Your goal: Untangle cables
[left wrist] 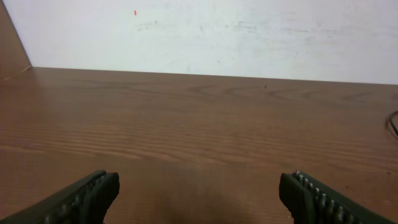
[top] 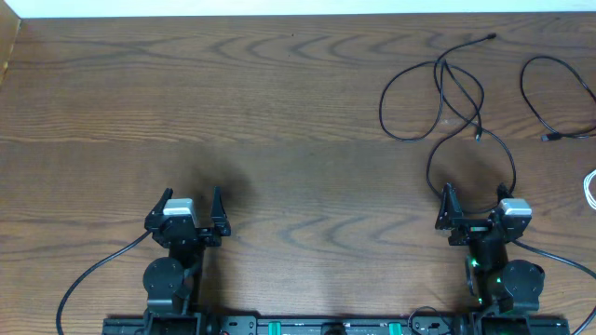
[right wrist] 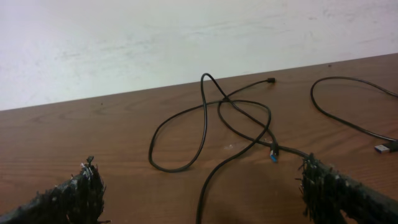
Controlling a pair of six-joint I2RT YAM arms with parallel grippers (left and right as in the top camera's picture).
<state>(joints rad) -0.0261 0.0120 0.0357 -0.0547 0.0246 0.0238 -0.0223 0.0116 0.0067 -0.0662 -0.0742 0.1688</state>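
A brown wooden tabletop (top: 279,112) fills the view. Toward the far right lie tangled black cables (top: 441,63), their loops crossing one another, with one loop reaching back to just beside the right hand (top: 477,194). Further right a separate black cable (top: 522,86) curves alone, and a white cable (top: 590,186) shows at the right edge. The left hand (top: 193,195) sits near left, well apart from them. Both hands have their fingers spread wide, holding nothing.

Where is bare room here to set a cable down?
Free: the left half of the table, from the far edge to the left gripper, and the strip between the grippers. Crowded: the right side, with the tangled black cable, a second black cable and a white cable; one loop reaches the right gripper.
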